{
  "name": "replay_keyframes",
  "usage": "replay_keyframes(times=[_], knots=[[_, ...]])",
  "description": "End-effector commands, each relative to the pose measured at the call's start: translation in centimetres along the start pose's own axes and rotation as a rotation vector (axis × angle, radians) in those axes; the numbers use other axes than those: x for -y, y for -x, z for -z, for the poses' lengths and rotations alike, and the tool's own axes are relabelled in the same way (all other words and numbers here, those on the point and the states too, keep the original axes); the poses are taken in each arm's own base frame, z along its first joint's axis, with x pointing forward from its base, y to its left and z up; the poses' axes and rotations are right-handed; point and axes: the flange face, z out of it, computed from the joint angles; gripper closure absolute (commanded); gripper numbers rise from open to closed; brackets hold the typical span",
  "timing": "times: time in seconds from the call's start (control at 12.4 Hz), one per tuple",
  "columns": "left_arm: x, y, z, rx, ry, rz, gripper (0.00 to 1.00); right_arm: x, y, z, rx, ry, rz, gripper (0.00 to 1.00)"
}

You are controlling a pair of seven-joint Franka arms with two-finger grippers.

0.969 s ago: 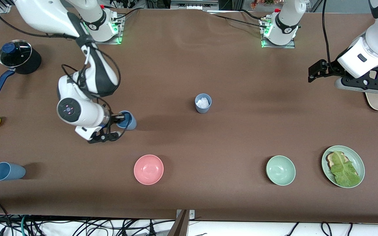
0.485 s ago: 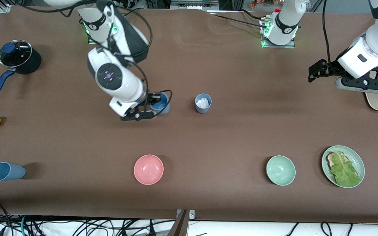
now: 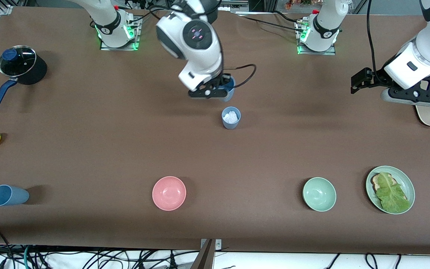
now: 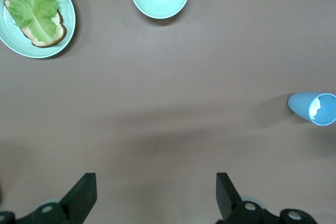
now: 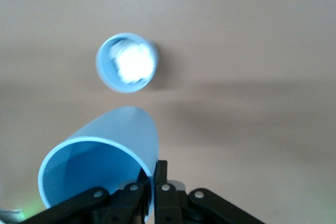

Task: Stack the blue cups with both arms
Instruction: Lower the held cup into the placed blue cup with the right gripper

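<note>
While the left tool point(image 4: 152, 203) waits apart, the right tool point(image 3: 215, 87) hangs clamped on a blue cup point(image 3: 229, 89).

Bare desk point(image 3: 274, 142) all round upright cup point(image 3: 231, 118) holding white wad; open approach from above. Right gripper point(image 3: 215, 89) with pinched cup point(image 3: 228, 89) hangs over desk just beside it. Pink bowl point(image 3: 169, 193), green bowl point(image 3: 319, 194) well apart.

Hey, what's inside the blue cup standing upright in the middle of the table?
The standing blue cup holds something white and crumpled that fills most of its opening. What it is cannot be told, and the cup's bottom beneath it is hidden.
</note>
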Motion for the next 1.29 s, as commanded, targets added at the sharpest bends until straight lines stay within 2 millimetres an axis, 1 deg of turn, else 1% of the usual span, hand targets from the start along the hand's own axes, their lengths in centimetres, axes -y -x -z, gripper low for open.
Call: replay_keyframes(times=[0.0,0.16,0.32,0.4,0.57,0.65,0.81,0.89,1.21], knots=[[0.4,0.1,0.5,0.007,-0.031,-0.019,0.0,2.5,0.8,0.6,-0.021,-0.011,-0.029,1.0],[0.5,0.1,0.5,0.007,-0.031,-0.016,0.0,2.5,0.5,-0.1,-0.023,-0.003,-0.038,1.0],[0.4,0.2,0.4,0.008,-0.031,-0.018,0.0,2.7,0.1,-1.9,-0.043,0.033,-0.022,1.0],[0.3,0.2,0.4,0.008,-0.031,-0.019,0.0,2.8,-0.2,-2.4,-0.051,0.031,-0.017,1.0],[0.4,0.2,0.4,0.008,-0.031,-0.018,0.0,2.6,-1.4,-2.9,-0.066,0.01,-0.023,1.0],[0.4,0.2,0.4,0.01,-0.031,-0.018,0.0,2.5,-1.8,-2.9,-0.072,0.006,-0.026,1.0],[0.4,0.2,0.4,0.011,-0.031,-0.019,0.0,2.5,-2.3,-3.7,-0.093,0.031,-0.014,1.0],[0.4,0.2,0.4,0.011,-0.031,-0.019,0.0,2.5,-2.5,-4.2,-0.093,0.038,-0.014,1.0],[0.4,0.2,0.4,0.011,-0.031,-0.019,0.0,2.6,-2.5,-4.9,-0.09,0.042,-0.015,1.0]])
